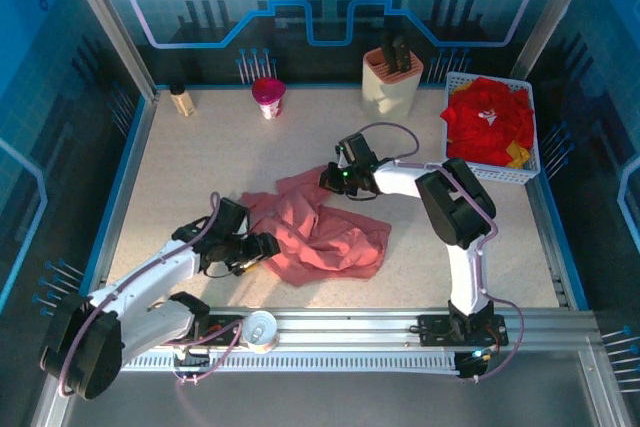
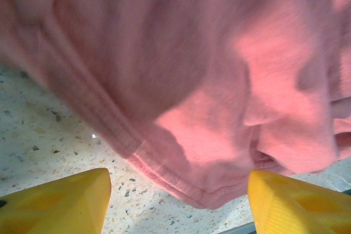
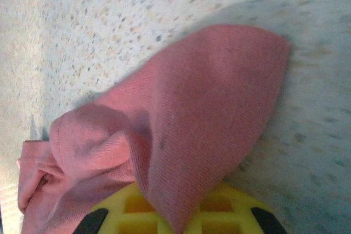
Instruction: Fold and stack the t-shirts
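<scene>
A dusty salmon-pink t-shirt (image 1: 325,235) lies crumpled in the middle of the table. My right gripper (image 1: 337,179) sits at its far edge, shut on a fold of the pink cloth (image 3: 192,124) that runs down between the yellow jaws (image 3: 178,226). My left gripper (image 1: 263,247) is at the shirt's near-left edge. Its yellow fingers (image 2: 55,201) stand apart, with the stitched hem (image 2: 186,182) lying between them and touching neither. Bright red t-shirts (image 1: 487,115) with a bit of yellow are heaped in the white mesh basket (image 1: 536,152) at the back right.
Along the back stand a beige knife block (image 1: 391,80), a pink cup (image 1: 268,97) and a small bottle (image 1: 181,99). A round tin (image 1: 261,328) sits on the front rail. Bare speckled tabletop (image 1: 190,177) lies left of the shirt.
</scene>
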Tool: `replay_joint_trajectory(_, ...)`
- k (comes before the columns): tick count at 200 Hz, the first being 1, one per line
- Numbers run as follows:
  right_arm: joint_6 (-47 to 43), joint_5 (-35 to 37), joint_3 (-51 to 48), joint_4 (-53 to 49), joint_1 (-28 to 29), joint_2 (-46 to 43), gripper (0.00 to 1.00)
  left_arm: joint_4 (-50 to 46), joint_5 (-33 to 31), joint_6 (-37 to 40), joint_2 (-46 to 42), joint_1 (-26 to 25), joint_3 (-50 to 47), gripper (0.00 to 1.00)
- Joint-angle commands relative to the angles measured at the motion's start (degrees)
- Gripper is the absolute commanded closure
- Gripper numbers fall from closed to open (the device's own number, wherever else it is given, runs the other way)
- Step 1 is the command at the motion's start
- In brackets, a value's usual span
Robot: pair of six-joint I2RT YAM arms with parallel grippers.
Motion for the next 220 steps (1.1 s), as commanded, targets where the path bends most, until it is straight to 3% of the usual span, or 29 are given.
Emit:
replay_joint_trajectory(1,1.71,6.48,-3.80,4.34,-0.81,-7.58,1.00,3.65,-0.77,-1.76,1.33,-1.17,-0.87,0.33)
replay_joint_trajectory(38,2.69,10.13,-7.42,5.18,-0.68,-12.34,1.00,9.23,-0.85,-1.34,6.30,-2.18,0.34,0.39)
replay_joint_trajectory(59,3.06,12.64,-10.02,6.12,-0.68,-14.64,1.00,10.07,-0.23,-0.72,10.73,-2.83,2.89,0.51)
replay_joint_trajectory(112,0.96,21.40,-14.52,1.83,-1.12,-23.22,1.00,10.80,-1.47,2.05,18.06,-3.58,6.44,0.62)
replay_joint_trajectory(146,-1.70,28.11,-15.65,-4.19,-1.17,-29.56,1.00,8.71,-3.24,5.10,20.45,-3.50,11.01,0.75)
replay_joint_trajectory(178,-2.79,34.92,-16.55,-10.97,-1.12,-36.14,1.00,2.33,-6.66,10.81,21.58,-2.10,17.74,0.96)
replay_joint_trajectory(202,-3.46,39.10,-18.30,-13.62,-1.13,-41.52,1.00,-0.86,-6.05,13.98,22.26,0.44,21.99,0.98)
replay_joint_trajectory(220,-3.49,41.75,-20.92,-14.20,-1.21,-44.85,1.00,-2.34,-3.84,15.20,23.02,1.44,24.30,0.90)
